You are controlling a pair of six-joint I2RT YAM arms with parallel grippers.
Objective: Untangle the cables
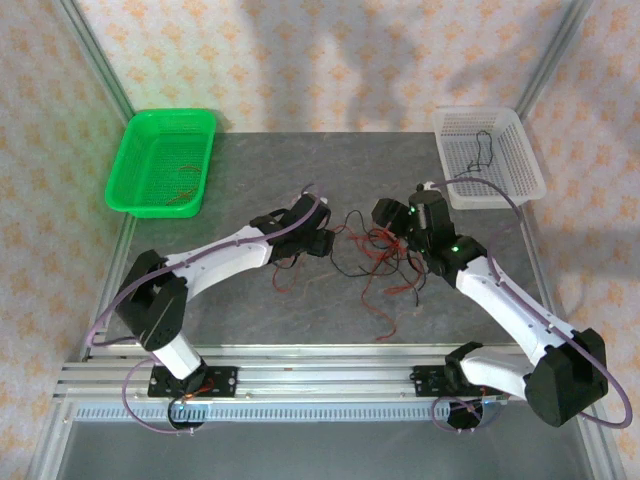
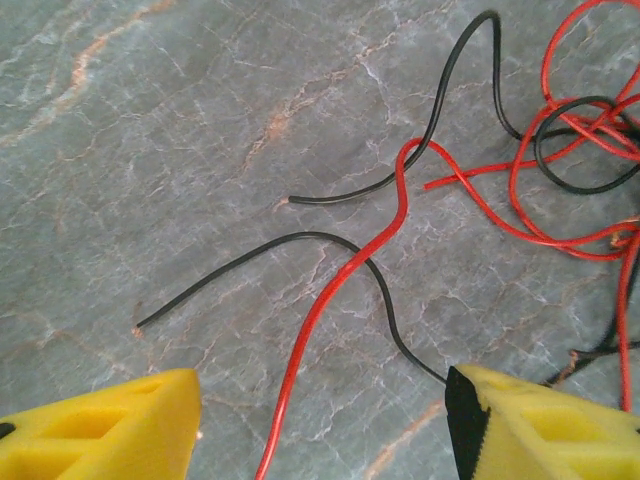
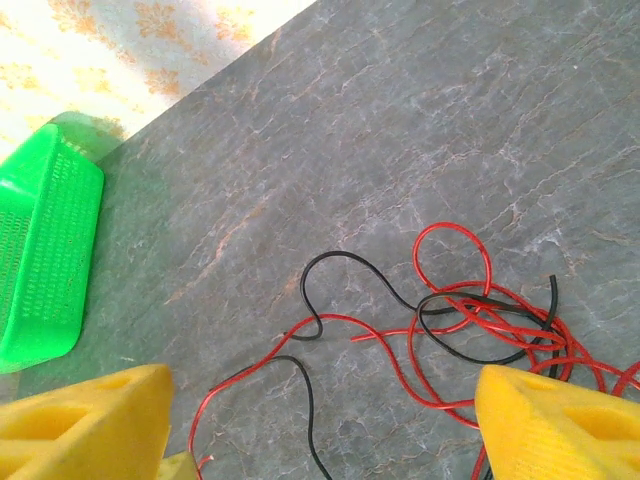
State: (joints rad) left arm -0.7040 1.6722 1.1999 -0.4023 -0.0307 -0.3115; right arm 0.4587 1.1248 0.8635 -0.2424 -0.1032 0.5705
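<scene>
The cables [image 1: 385, 245] are thin red and black wires lying in a loose tangle on the grey table between the two arms. My left gripper [image 1: 322, 240] is at the tangle's left edge. In the left wrist view it [image 2: 325, 420] is open, and a red cable [image 2: 299, 349] lies on the table between its yellow fingers, with a black one [image 2: 300, 234] crossing just ahead. My right gripper [image 1: 392, 222] hovers over the tangle's right part. It [image 3: 325, 420] is open too, above the looped cables [image 3: 495, 310], holding nothing.
A green basket [image 1: 163, 162] at the back left holds a red wire; it also appears in the right wrist view [image 3: 45, 260]. A white basket [image 1: 490, 155] at the back right holds a black wire. Aluminium frame rails border the table.
</scene>
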